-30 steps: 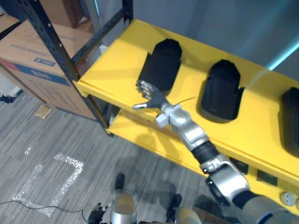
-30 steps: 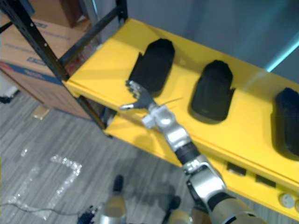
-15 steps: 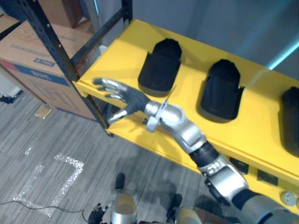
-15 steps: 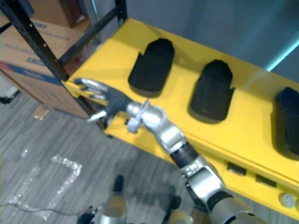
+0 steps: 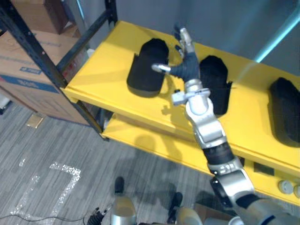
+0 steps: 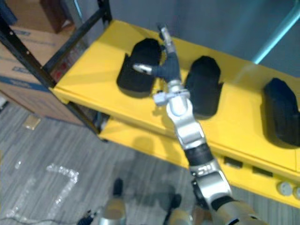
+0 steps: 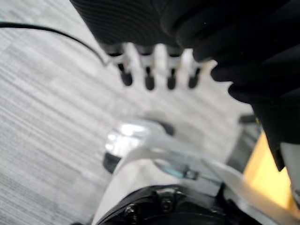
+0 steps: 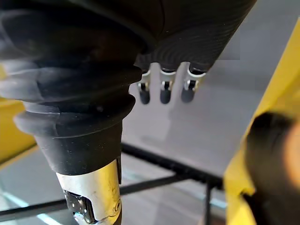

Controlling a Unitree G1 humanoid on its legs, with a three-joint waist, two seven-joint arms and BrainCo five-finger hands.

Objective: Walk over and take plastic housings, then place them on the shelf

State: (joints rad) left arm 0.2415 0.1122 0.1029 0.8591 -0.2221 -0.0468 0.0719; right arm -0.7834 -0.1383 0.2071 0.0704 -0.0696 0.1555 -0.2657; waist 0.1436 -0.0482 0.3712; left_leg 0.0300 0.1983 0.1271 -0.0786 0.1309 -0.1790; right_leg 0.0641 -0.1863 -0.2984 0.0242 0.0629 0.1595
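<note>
Holds right hand (image 5: 186, 66) spread, empty, over yellow metal shelf (image 5: 101, 70); may knock nearby black plastic housing (image 5: 143, 75) off if swung.

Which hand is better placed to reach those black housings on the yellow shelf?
The right hand, probably. It is open and up over the yellow shelf, between the left housing and the middle housing. The left hand hangs low, open, its fingers toward the floor.
</note>
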